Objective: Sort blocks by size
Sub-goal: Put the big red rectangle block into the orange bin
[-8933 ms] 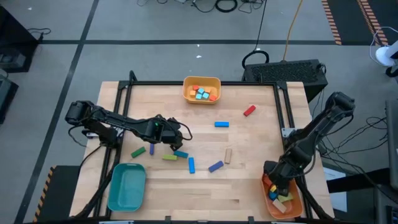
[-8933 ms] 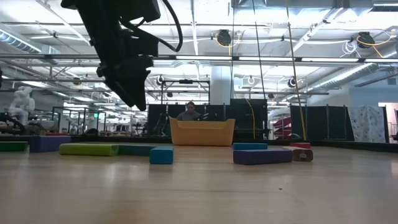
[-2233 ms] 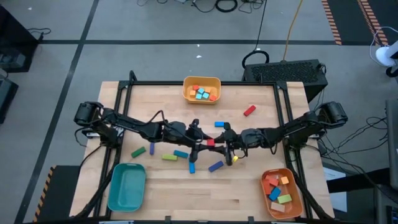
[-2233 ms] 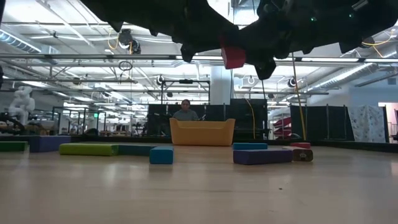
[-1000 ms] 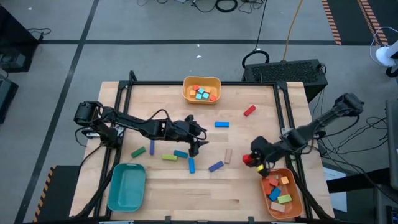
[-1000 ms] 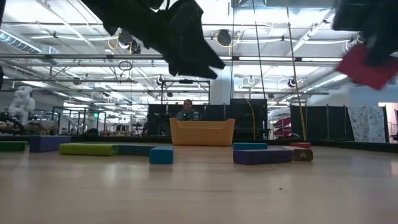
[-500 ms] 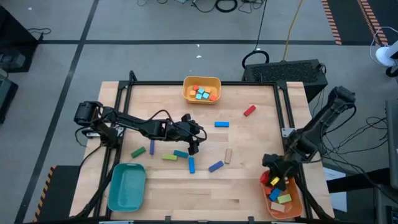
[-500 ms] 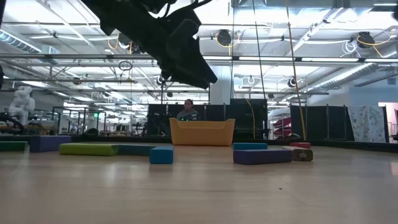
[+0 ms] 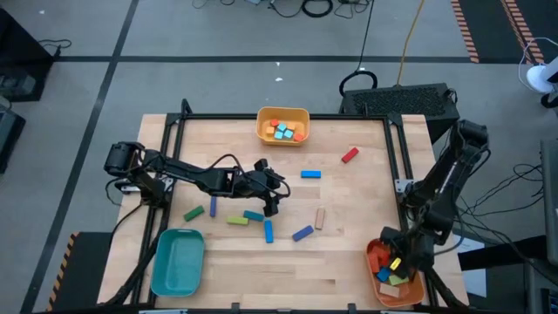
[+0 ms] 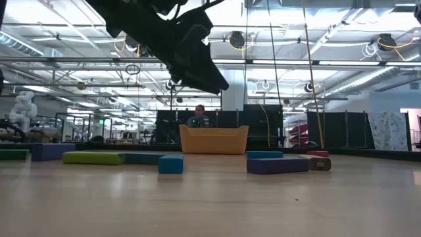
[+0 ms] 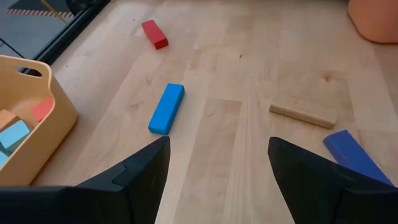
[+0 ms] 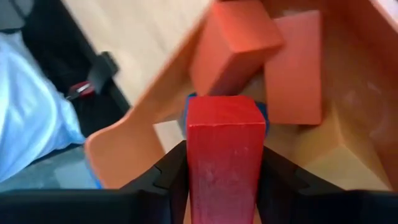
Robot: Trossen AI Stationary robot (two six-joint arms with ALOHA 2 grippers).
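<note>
My right gripper [image 9: 397, 262] hangs over the orange tray [image 9: 373, 262] at the table's near right corner, shut on a red block [image 12: 224, 149]. Below it the tray holds orange blocks [image 12: 236, 43] and a blue one. My left gripper [image 11: 217, 180] hovers open above the table's middle [image 9: 270, 199], with nothing between its fingers. Loose blocks lie flat on the table: red [image 9: 350, 155], blue [image 9: 310, 174], tan [image 9: 320, 217], blue [image 9: 302, 233], blue [image 9: 268, 230], teal [image 9: 254, 215], yellow-green [image 9: 237, 221], green [image 9: 193, 212]. My right gripper pinches the red block by two opposite sides [image 12: 193, 162] between its two fingers [image 12: 171, 174]. The fingers slant down from above. The block's free end [image 12: 224, 112] juts past the fingertips, over the blocks in the orange tray.
A yellow tray [image 9: 283, 125] with small blocks stands at the far edge, a teal tray [image 9: 177, 260] at the near left corner. A black frame [image 9: 174, 131] runs along the table's sides. A person sits far behind the table [image 10: 199, 117].
My right gripper has carried the red block from beside the tan block toward the table's near right corner, to over the orange tray, rolling and tipping further down on the way. The left arm has reached further toward the table's middle.
</note>
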